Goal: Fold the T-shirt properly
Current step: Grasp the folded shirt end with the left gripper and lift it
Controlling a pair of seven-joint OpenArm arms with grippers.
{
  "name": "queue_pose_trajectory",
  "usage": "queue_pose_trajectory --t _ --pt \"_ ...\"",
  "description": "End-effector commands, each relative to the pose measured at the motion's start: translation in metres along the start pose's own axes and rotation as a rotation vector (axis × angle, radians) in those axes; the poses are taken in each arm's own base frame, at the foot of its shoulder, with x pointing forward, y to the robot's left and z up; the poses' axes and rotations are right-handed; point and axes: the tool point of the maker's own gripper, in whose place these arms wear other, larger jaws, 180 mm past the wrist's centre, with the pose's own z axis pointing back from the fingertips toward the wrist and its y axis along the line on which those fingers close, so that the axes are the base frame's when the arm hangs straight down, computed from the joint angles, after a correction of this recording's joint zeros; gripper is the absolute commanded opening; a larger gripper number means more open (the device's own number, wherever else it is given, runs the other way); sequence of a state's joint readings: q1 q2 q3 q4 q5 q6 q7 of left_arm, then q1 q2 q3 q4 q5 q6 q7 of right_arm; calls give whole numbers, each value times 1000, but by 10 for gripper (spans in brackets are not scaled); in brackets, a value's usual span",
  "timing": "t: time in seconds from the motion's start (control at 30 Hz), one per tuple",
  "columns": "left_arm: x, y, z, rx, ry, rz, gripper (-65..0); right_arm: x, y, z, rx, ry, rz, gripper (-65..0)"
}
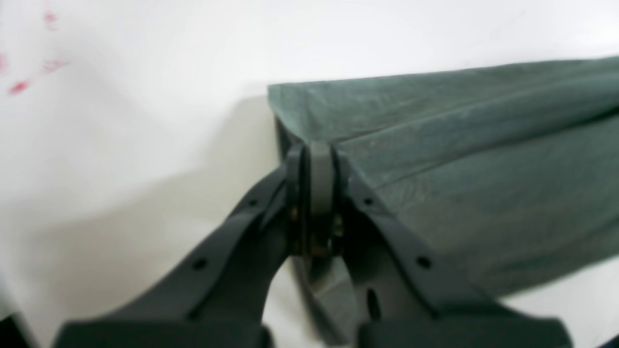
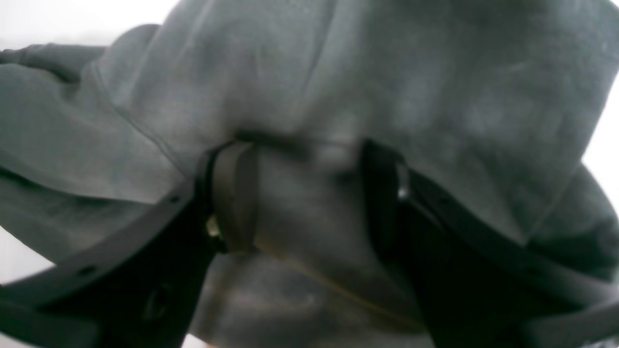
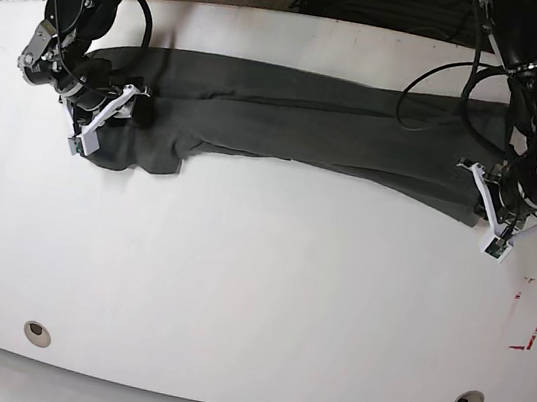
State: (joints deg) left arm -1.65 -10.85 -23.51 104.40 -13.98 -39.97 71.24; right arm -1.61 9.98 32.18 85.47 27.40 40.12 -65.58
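The dark grey T-shirt (image 3: 311, 116) lies as a long folded strip across the far half of the white table (image 3: 255, 290). My left gripper (image 3: 495, 231) is at the strip's right end. In the left wrist view the left gripper (image 1: 319, 166) is shut on the near corner of the T-shirt (image 1: 459, 159), which is raised slightly off the table. My right gripper (image 3: 98, 123) is at the bunched left end. In the right wrist view the right gripper (image 2: 309, 188) has its jaws apart, and the T-shirt (image 2: 387, 72) fills the gap and drapes over the fingertips.
A red tape outline (image 3: 531, 316) marks the table at the right, in front of the left gripper, and shows as red marks (image 1: 19, 87) in the left wrist view. Two round holes (image 3: 36, 332) (image 3: 466, 401) sit near the front edge. Cables hang behind the table.
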Motion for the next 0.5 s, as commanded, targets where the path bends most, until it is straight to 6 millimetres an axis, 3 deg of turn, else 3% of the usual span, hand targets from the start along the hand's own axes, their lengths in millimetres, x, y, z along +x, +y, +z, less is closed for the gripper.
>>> queue_pose_trajectory --t 0.0,0.2,0.47 --pt "7 6 20 59 -8 -47 -650 -2 -2 1 -13 25 6 -330" --pt "-16 -1 33 76 64 -75 -650 -4 3 -3 -3 26 -1 -330" --pt "-74 12 45 110 187 2 -650 -4 4 -3 0 26 -2 -330"
